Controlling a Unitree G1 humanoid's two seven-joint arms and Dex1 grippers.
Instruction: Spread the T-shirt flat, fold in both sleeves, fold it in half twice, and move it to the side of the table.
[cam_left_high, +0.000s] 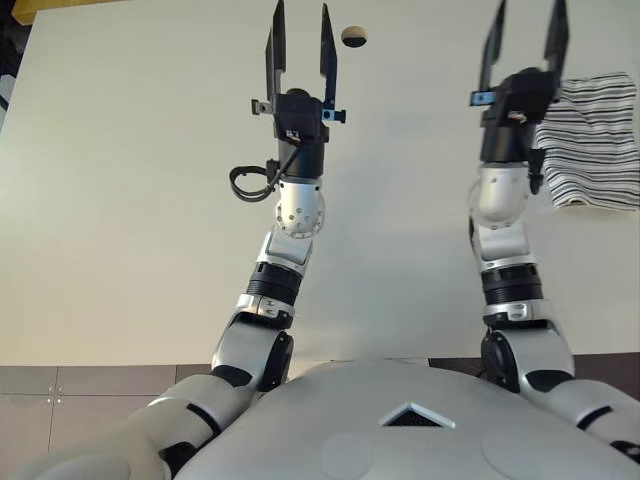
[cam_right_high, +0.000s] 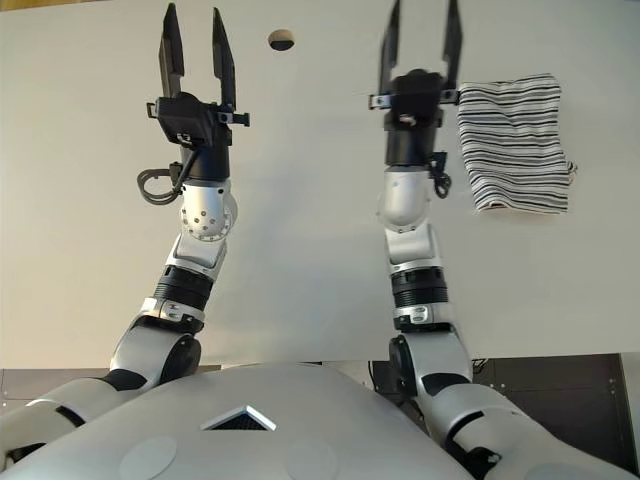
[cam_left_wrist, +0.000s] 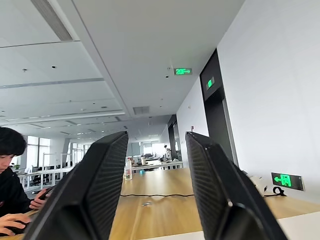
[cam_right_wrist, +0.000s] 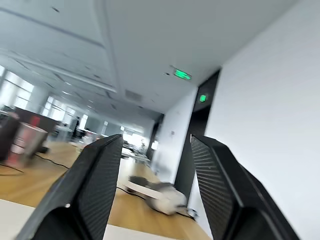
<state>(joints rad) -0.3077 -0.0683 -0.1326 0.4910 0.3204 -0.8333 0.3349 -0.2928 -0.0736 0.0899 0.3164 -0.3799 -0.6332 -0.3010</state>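
Observation:
The T-shirt (cam_right_high: 515, 142), white with thin dark stripes, lies folded into a compact rectangle on the right side of the pale table (cam_left_high: 130, 200). My right gripper (cam_right_high: 421, 38) is raised just left of it, fingers open and holding nothing. My left gripper (cam_left_high: 300, 42) is raised over the middle of the table, far from the shirt, also open and holding nothing. In both wrist views the black fingers (cam_left_wrist: 95, 195) (cam_right_wrist: 92, 192) stand apart and point out at the room.
A small round hole (cam_left_high: 354, 37) sits in the tabletop near the far edge, between the two grippers. The table's near edge (cam_left_high: 120, 364) runs just in front of my body. A black cable loop (cam_left_high: 250, 183) hangs off the left forearm.

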